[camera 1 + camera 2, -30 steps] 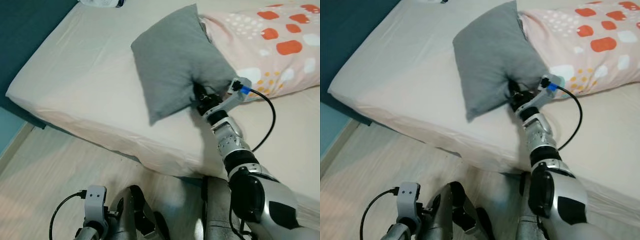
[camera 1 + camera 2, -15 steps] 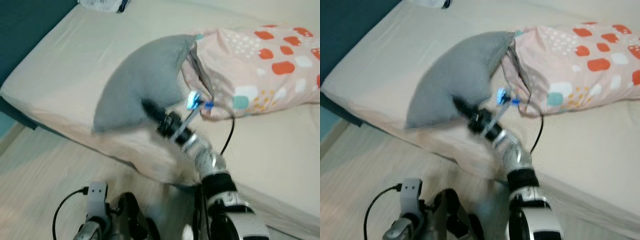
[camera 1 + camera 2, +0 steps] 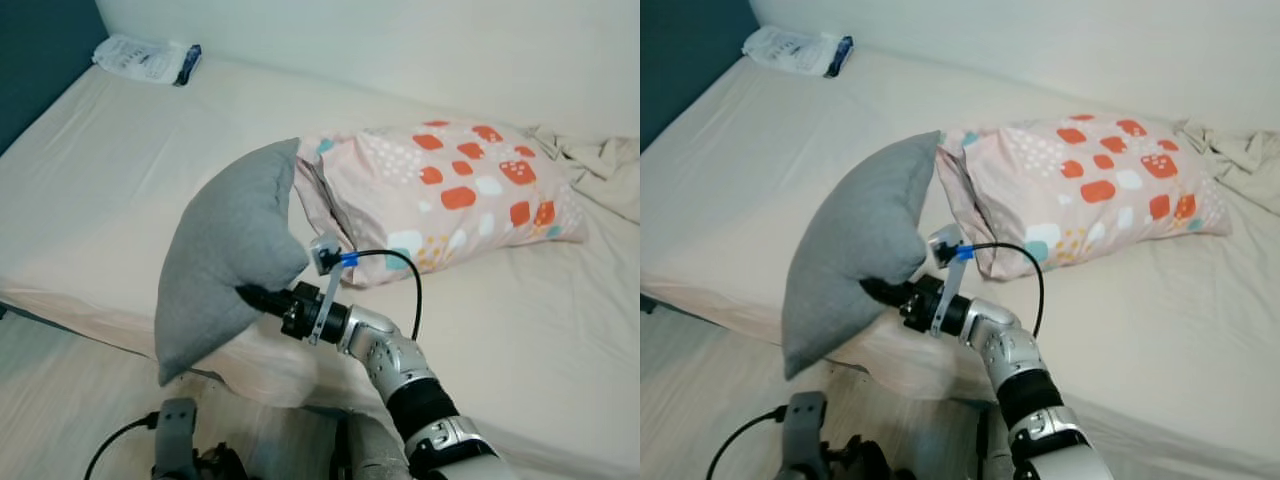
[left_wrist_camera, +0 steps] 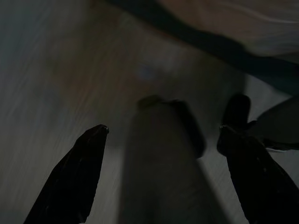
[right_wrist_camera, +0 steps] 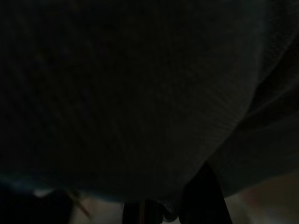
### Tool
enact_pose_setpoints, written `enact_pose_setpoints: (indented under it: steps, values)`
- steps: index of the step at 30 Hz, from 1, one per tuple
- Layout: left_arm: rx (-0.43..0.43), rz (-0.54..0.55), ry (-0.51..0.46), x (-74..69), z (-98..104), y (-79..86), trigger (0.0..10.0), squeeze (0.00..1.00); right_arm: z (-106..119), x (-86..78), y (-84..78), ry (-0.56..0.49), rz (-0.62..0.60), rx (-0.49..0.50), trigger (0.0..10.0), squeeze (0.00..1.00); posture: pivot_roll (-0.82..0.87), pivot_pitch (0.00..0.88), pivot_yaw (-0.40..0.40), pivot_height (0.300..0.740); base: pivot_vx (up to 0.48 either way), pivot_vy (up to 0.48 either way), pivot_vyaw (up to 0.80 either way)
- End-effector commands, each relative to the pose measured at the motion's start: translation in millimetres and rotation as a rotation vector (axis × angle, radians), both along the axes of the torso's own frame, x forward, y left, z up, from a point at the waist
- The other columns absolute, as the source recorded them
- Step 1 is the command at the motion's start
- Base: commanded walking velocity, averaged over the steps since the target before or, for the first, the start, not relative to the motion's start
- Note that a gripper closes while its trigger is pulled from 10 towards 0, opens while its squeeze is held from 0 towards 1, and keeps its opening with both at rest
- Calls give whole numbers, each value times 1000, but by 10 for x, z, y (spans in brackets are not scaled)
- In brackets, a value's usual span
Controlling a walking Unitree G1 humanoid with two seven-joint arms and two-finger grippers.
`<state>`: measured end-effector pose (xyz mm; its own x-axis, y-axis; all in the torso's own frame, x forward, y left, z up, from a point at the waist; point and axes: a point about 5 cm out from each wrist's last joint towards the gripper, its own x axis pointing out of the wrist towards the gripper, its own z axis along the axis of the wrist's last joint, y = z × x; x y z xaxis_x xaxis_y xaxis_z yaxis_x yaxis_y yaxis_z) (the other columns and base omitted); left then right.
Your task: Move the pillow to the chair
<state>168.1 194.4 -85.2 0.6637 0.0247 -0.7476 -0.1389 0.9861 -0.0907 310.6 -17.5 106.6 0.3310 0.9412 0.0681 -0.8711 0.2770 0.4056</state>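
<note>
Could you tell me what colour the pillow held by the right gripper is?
The pillow is plain grey, clearest in the left eye view.

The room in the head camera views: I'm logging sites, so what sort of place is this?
Most likely a bedroom: a bed with a pale sheet, a patterned pillow on it, and the grey pillow held by the right gripper.

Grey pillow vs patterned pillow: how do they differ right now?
The grey pillow is plain; the patterned pillow is pink with orange and white spots. The grey one is held up on edge by the right gripper over the bed's edge; the patterned one lies flat on the bed. Both are soft, stuffed cushions.
</note>
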Motion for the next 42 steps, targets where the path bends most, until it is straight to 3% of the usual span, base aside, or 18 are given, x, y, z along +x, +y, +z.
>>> enact_pose_setpoints:
  steps: [1, 2, 3, 9, 12, 15, 16, 17, 20, 22, 23, 26, 28, 32, 35, 42]
  values:
    - [2, 47, 70, -172, -78, 45, 10000, 0, -180, -203, 358, 42, 34, -25, 0, 0, 41, 109, -38, 682, 0, 0, 0]
    - [2, 47, 70, -172, -78, 45, 10000, 0, -180, -203, 358, 42, 34, -25, 0, 0, 41, 109, -38, 682, 0, 0, 0]
    - [8, 65, 81, -198, -87, 65, 10000, 0, -342, -225, 339, 71, -22, -111, 0, 0, 47, 97, -45, 692, 0, 0, 0]
    - [13, 94, 98, -235, -101, 90, 10000, 0, -569, -266, 254, 120, -89, -226, 0, 0, 52, 79, -53, 712, 0, 0, 0]
    - [17, 95, 112, -262, -115, 81, 10000, 0, -727, -273, 130, 160, -161, -313, 0, 0, 56, 65, -57, 727, 0, 0, 0]
    - [18, 92, 122, -280, -125, 65, 10000, 0, -834, -260, 38, 131, -245, -435, 0, 0, 56, 55, -64, 737, 0, 0, 0]
    - [18, 92, 122, -280, -125, 65, 10000, 0, -834, -260, 38, 131, -245, -435, 0, 0, 56, 55, -64, 737, 0, 0, 0]
    - [18, 91, 127, -288, -130, 57, 10000, 0, -908, -275, 0, 80, -283, -550, 10000, 0, 56, 49, -67, 737, 0, 0, 0]
    - [23, 81, 136, -295, -135, 48, 10000, 0, -1013, -362, -2, 97, -229, -620, 10000, 0, 57, 42, -70, 737, 0, 0, 0]
    - [31, 57, 144, -304, -141, 34, 10000, 0, -1074, -451, -20, 147, -151, -577, 10000, 0, 59, 35, -73, 737, 0, 0, 0]
    - [35, 45, 150, -313, -147, 24, 10000, 0, -1218, -576, -96, 182, -110, -645, 10000, 0, 63, 30, -75, 737, 0, 0, 0]
    - [34, 47, 152, -318, -149, 21, 10000, 0, -1374, -701, -187, 209, -102, -760, 10000, 0, 69, 25, -77, 737, 0, 0, 794]
    - [31, 45, 153, -321, -152, 13, 10000, 0, -1553, -891, -303, 242, -69, -868, 10000, 0, 82, 23, -82, 737, 0, 0, 794]
    - [15, 25, 158, -337, -161, -19, 10000, 0, -1722, -1124, -399, 290, -30, -936, 10000, 0, 94, 27, -90, 737, 0, 0, 794]
    - [-11, 19, 162, -353, -170, -49, 10000, 0, -1729, -1128, -421, 337, -58, -911, 10000, 0, 92, 28, -89, 737, 0, 0, 794]
    - [-35, -27, 170, -349, -175, -103, 10000, 0, -1724, -1121, -443, 322, -25, -920, 10000, 0, 90, 26, -92, 737, 0, 0, 789]
